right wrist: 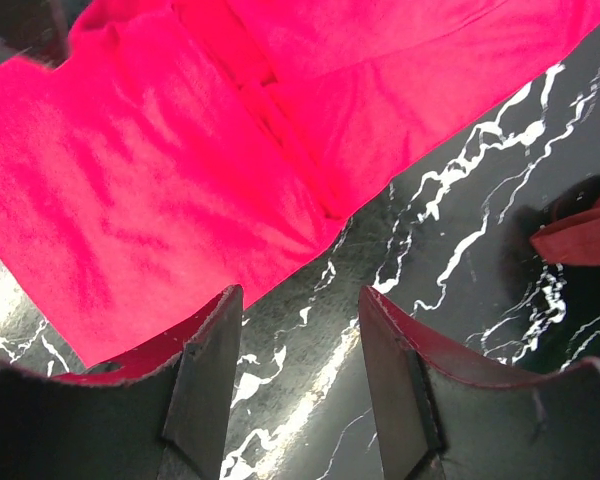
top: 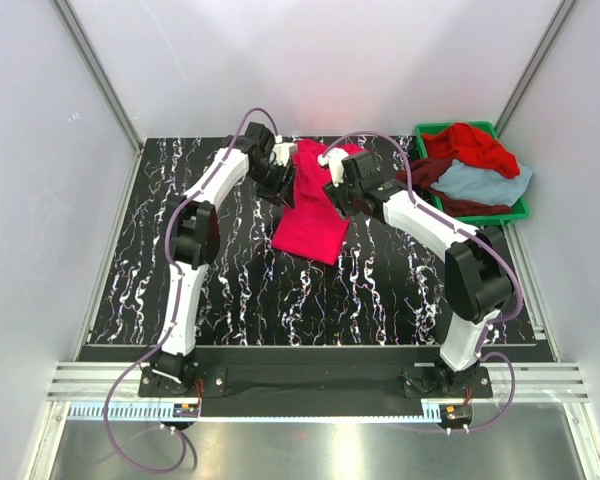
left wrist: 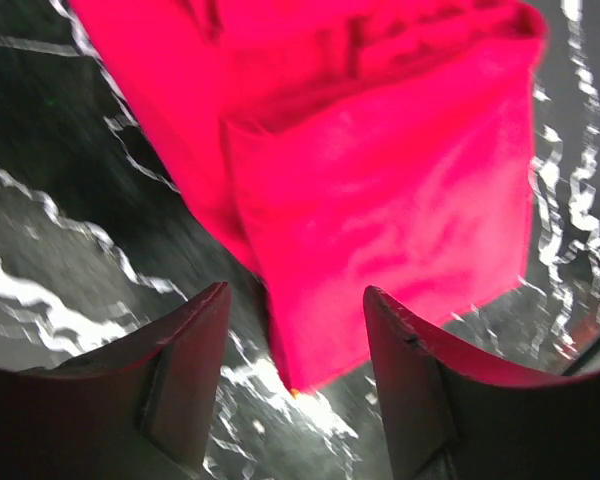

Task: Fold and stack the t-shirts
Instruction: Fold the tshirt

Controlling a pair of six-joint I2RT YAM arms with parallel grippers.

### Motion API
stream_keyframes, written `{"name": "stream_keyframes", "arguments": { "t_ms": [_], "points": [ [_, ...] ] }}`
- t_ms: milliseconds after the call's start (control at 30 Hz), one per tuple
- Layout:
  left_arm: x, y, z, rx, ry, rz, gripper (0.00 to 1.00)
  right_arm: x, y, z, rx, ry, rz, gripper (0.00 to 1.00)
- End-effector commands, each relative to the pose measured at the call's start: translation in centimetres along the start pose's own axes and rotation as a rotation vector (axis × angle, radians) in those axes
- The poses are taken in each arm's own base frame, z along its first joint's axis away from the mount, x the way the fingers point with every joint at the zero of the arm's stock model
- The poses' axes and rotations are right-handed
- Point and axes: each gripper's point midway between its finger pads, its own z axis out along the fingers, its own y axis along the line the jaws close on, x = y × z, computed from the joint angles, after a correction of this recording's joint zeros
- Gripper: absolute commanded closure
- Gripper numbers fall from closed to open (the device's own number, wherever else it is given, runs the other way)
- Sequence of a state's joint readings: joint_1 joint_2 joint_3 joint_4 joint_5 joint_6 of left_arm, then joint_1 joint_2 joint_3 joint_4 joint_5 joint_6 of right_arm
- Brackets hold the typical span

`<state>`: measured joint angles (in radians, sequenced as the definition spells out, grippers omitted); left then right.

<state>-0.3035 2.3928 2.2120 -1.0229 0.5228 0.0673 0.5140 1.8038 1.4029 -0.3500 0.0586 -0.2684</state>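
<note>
A crimson-pink t-shirt [top: 315,205] lies partly folded as a long strip on the black marbled table [top: 230,290], at the far middle. My left gripper [top: 280,183] is open at its left edge; in the left wrist view a corner of the shirt [left wrist: 380,220] lies between my open fingers, above the table. My right gripper [top: 338,197] is open at the shirt's right edge; the right wrist view shows the shirt [right wrist: 150,190] just ahead of my empty fingers. A brighter red shirt [top: 470,145], a dark maroon one [top: 430,178] and a light blue-grey one [top: 490,182] lie heaped in the bin.
A green plastic bin [top: 515,212] stands at the far right corner of the table. White walls with metal posts close in the table on three sides. A red cloth edge [right wrist: 585,235] shows at the right of the right wrist view.
</note>
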Motion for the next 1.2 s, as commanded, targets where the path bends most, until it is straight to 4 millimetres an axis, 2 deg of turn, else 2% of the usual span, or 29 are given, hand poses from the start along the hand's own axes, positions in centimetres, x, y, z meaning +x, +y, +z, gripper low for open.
{"name": "stream_keyframes", "arguments": {
  "t_ms": [0,167,367,633,800,1067,1167],
  "points": [
    [-2.6,0.3,-0.3,0.014,-0.074,0.061,0.41,-0.4,0.2,0.0,-0.026,-0.006,0.037,0.43],
    [-3.7,0.9,0.5,0.004,-0.102,0.072,0.4,0.1,0.3,0.2,-0.029,0.003,0.045,0.43],
    [-4.6,1.3,1.2,0.004,-0.125,0.084,0.4,1.5,0.6,0.6,-0.035,0.035,0.037,0.43],
    [-4.4,0.7,2.5,0.038,-0.115,0.084,0.41,1.8,0.7,0.8,-0.035,0.044,0.03,0.43],
    [-4.0,1.3,4.1,0.044,-0.096,0.08,0.42,1.9,0.6,0.8,-0.033,0.046,0.031,0.43],
    [-3.9,1.2,5.0,0.056,-0.091,0.091,0.58,2.2,0.6,1.2,-0.035,0.055,0.034,0.43],
    [-3.9,1.1,5.1,0.059,-0.092,0.092,0.61,2.2,0.8,1.4,-0.038,0.058,0.037,0.43]
  ]
}}
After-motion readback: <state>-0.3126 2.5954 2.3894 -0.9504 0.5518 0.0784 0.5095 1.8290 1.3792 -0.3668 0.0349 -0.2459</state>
